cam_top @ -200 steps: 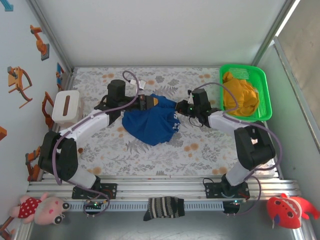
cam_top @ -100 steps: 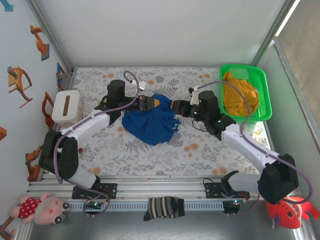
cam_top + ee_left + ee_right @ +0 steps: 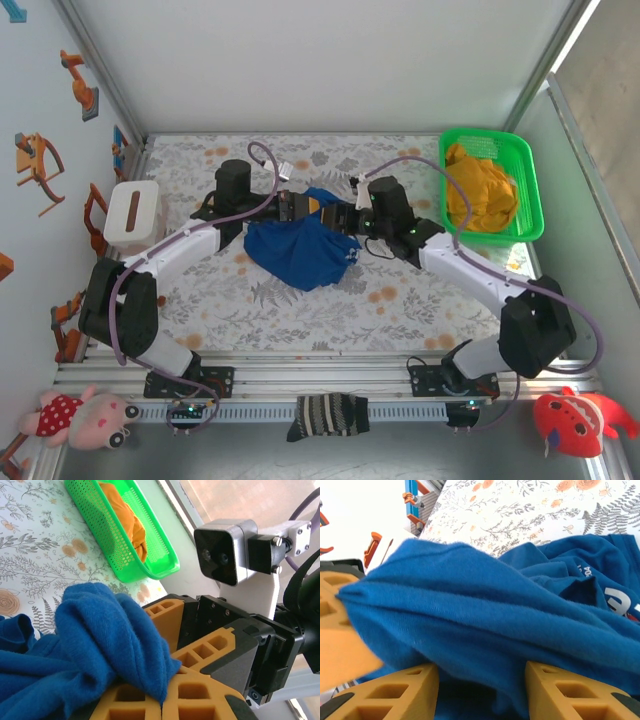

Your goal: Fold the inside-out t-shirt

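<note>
Inside-out t-shirt (image 3: 300, 252): hanging from left gripper down to floral table (image 3: 400, 290), between left gripper (image 3: 303, 206) and right gripper (image 3: 338, 215). Left wrist: pinching a blue fold in closed jaws. Right wrist: straddling draped cloth, jaws standing parted.

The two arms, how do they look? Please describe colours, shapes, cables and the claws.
The left arm and right arm have white rounded shells between black joint housings. A lilac cable runs in loose loops along each. The left claw and right claw are orange-yellow with moulded square pockets. A black-and-silver camera sits on a white bracket at the right wrist.
</note>
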You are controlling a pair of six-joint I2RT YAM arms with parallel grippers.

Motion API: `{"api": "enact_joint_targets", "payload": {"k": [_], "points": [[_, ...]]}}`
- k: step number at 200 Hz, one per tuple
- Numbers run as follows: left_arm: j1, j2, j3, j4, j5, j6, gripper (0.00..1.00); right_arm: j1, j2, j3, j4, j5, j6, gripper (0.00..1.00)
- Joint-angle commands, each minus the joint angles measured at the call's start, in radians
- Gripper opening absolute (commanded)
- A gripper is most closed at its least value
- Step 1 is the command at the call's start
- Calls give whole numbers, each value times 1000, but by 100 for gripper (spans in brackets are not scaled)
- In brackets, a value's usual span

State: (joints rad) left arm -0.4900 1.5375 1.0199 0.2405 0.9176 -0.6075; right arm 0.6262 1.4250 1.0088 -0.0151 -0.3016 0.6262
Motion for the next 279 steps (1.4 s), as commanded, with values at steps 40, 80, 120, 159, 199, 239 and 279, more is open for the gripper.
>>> {"api": "enact_joint_targets", "payload": {"k": [40,80,120,159,199,239,279], "points": [[25,-7,22,-9,10,10,0,-20,21,130,-37,-13,-48,0],[93,49,104,-192,-188,76,13,-26,-106,149,-106,-118,-59,0],[147,110,183,-208,-227,80,44,-34,-153,137,-5,-191,27,0],[119,-60,12,-159,-260,38,51,-59,-131,153,95,-206,100,0],[-81,-265,-190,-148,-510,39,59,-90,-105,150,167,-189,160,0],[-245,-205,-205,-116,-770,78,60,-94,-102,143,197,-163,195,0],[-242,-18,-99,-139,-845,157,59,-94,-141,136,209,-143,231,0]]}}
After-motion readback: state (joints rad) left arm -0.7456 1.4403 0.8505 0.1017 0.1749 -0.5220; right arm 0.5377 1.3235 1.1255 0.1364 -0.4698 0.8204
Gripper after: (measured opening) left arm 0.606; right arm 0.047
